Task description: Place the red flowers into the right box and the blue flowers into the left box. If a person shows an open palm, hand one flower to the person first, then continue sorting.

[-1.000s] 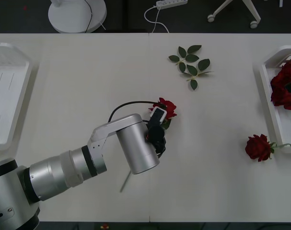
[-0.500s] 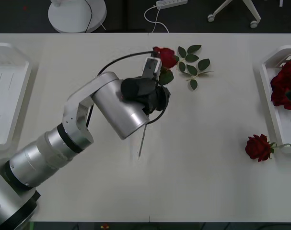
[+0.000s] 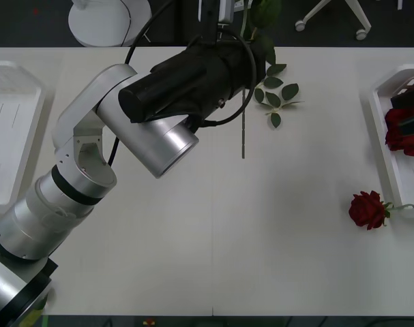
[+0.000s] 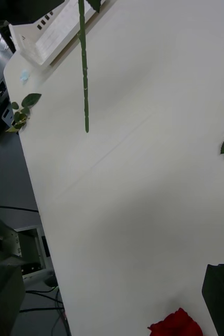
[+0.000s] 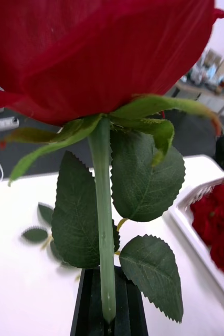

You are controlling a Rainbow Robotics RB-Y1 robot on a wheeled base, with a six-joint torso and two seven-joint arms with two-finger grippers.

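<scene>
Red rose [image 5: 101, 47], artificial, one item: you are gripping it in the left claw [image 5: 107, 302], black fingers clenched on the green stem [image 3: 243, 122] just under the leaves, bloom up, stem hanging free above the far middle of the desk [image 3: 213, 231].
Right box [image 3: 391, 160], white tray at the desk's right edge: already holding several red roses [image 3: 406, 129]; this is where the held rose belongs.
Second loose rose [image 3: 367, 208]: lying on the desk just beside that tray, stem reaching toward its rim.
Left box [image 3: 12, 129], white tray at the left edge, not needed for this flower.
Leaf sprig [image 3: 273, 92], flowerless, lying near the hanging stem; leave it alone.
Right claw [image 4: 222, 294]: hovering over the roses in the right box; I cannot tell whether it is clenched or released.
Handling note: you are carrying a long dangling stem, so be sweeping it high over the sprig and the loose rose, and be lowering it lengthwise along the tray before releasing
</scene>
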